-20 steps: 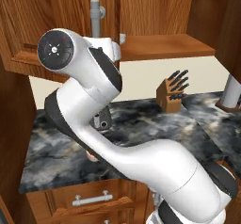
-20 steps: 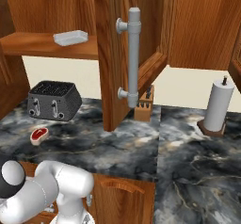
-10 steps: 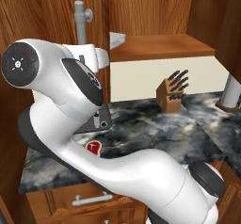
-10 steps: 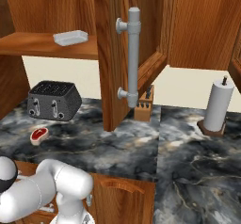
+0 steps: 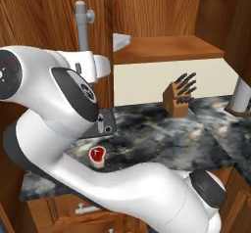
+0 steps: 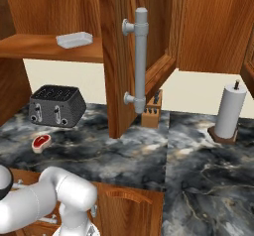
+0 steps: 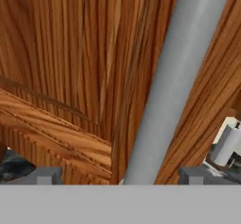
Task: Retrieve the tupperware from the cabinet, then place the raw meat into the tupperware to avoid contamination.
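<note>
Brown wood-grained cabinet [image 6: 114, 56], silver handle [image 6: 140, 56], whitish tupperware [image 6: 74, 39], red raw meat [image 6: 40, 141], black-and-grey marbled counter [image 6: 124, 155].

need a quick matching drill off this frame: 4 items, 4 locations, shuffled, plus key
Items:
1. tupperware
2. raw meat
3. knife block
4. paper towel roll

Places:
A. on the marble counter in front of the toaster
B. on the counter far right, upright on its holder
C. on the shelf inside the open cabinet
D. at the back wall, just behind the open cabinet door's silver handle in the right base view

Pairs: 1-C, 2-A, 3-D, 4-B
</note>
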### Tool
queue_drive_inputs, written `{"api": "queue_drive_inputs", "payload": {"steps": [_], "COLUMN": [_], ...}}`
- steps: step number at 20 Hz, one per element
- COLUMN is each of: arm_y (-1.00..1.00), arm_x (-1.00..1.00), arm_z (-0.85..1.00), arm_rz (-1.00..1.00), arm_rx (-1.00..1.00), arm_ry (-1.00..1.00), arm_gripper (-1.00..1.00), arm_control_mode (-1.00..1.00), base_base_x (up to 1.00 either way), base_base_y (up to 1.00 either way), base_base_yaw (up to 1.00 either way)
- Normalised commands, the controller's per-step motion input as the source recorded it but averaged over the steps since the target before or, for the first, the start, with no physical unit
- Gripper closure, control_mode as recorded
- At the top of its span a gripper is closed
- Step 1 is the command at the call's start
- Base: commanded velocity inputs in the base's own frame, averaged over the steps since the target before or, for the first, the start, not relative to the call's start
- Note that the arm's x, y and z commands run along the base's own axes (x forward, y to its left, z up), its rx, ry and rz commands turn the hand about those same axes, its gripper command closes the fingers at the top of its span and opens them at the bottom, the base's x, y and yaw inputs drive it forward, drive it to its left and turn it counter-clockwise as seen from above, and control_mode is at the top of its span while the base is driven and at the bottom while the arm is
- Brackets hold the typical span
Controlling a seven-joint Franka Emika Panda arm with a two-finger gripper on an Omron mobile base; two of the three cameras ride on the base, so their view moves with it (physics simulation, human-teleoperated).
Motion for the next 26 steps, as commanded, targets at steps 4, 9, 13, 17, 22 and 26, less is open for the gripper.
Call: {"api": "queue_drive_inputs", "payload": {"steps": [4,9,13,17,22,26], "arm_y": [-0.02,-0.37,-0.72,-0.75,-0.67,-0.65], "arm_x": [-0.54,-0.85,-0.59,-0.42,-0.31,-0.28], "arm_z": [0.06,0.17,0.03,0.00,0.00,0.00], "arm_rz": [-0.08,-0.03,0.04,0.13,0.16,0.17], "arm_rx": [0.00,0.11,0.29,0.28,0.27,0.26], "arm_ry": [0.00,-0.01,-0.05,-0.10,-0.09,-0.09], "arm_gripper": [-1.00,-1.00,-1.00,-1.00,-1.00,-1.00], "arm_control_mode": [-1.00,-1.00,-1.00,-1.00,-1.00,-1.00], "base_base_x": [0.00,0.00,0.00,0.00,0.00,0.00], "base_base_y": [0.00,0.00,0.00,0.00,0.00,0.00], "base_base_yaw": [0.00,0.00,0.00,0.00,0.00,0.00]}}
